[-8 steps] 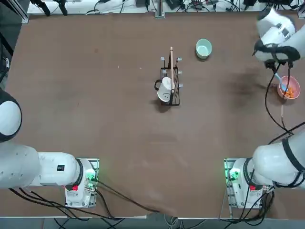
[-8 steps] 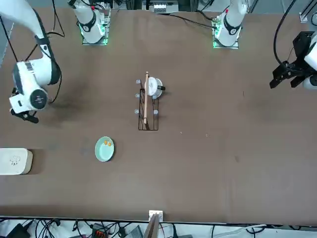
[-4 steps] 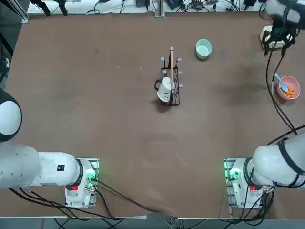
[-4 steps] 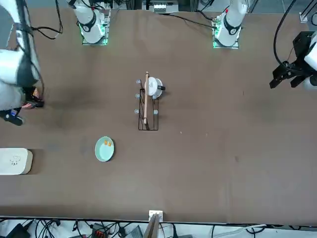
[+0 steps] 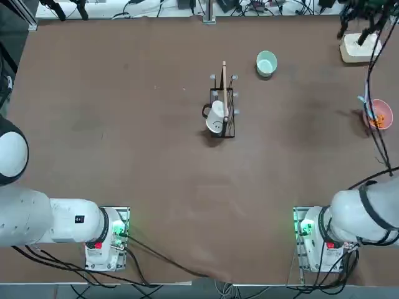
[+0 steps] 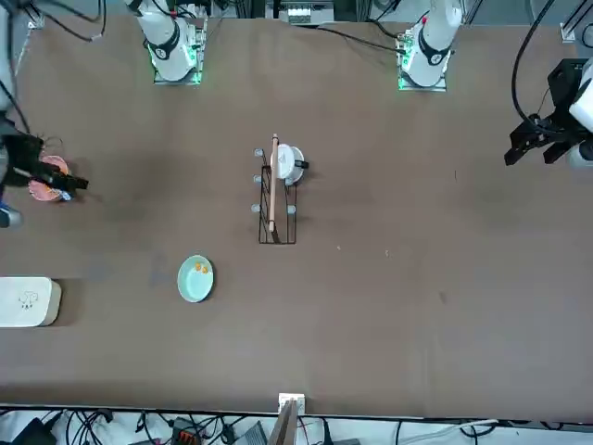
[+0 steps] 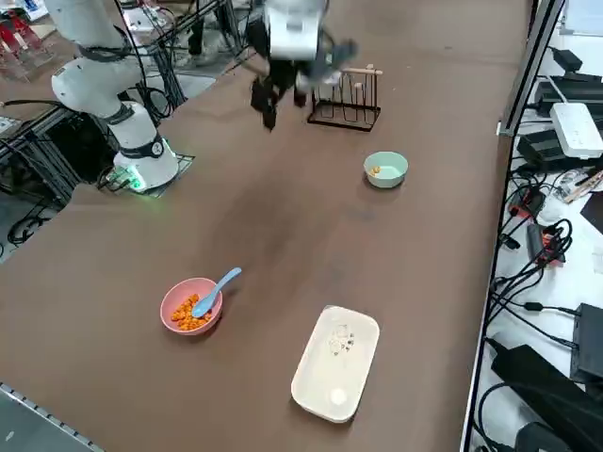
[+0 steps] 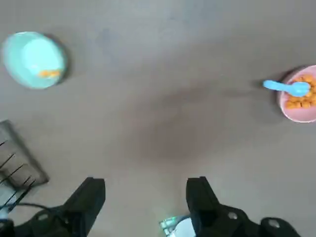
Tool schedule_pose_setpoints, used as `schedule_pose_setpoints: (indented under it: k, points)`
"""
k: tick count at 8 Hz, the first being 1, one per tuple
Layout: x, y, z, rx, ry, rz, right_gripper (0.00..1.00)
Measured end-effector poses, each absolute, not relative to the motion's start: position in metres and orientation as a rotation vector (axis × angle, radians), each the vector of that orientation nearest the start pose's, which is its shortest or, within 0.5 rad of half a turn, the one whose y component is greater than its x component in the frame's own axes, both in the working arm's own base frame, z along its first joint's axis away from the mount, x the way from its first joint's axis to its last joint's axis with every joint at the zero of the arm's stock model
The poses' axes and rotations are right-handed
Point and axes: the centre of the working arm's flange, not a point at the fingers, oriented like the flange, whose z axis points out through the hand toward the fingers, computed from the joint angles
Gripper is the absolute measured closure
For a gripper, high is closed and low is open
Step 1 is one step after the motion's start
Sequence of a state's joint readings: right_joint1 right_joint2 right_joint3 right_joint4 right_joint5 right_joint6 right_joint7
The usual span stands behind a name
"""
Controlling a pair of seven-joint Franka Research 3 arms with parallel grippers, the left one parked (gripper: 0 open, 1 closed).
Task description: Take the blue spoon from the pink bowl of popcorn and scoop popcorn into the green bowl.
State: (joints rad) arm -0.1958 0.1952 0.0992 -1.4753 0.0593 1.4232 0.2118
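Right arm (image 5: 374, 212): smooth white casing with rounded shells; a dark band rings the shell near the base. Black cables (image 5: 374, 106) run loose alongside it, more of them bunched by the base. Base mount (image 5: 301, 238): silvery plate, squared edges, green glow on one side, small red patch beside the white housing. Far end of arm, side view: white block-like housing (image 7: 294, 36) above black, angular parts. Right hand (image 8: 145, 197): matt black; two blunt, block-shaped fingers (image 8: 93, 196), with round, greyish screw heads set in the black pieces behind them.
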Motion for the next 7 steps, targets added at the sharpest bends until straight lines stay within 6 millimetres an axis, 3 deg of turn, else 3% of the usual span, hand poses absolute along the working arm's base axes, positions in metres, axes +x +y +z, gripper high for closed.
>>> schedule_pose_setpoints:
  k: [2, 3, 4, 7]
  points:
    - [0.558, 0.025, 0.618, -3.076, 0.268, 0.214, 0.00]
    - [0.540, 0.053, 0.642, -3.090, 0.195, 0.127, 0.00]
    - [0.525, 0.064, 0.653, -3.094, 0.164, 0.085, 0.00]
    - [0.521, 0.041, 0.632, -3.088, 0.197, 0.126, 0.00]
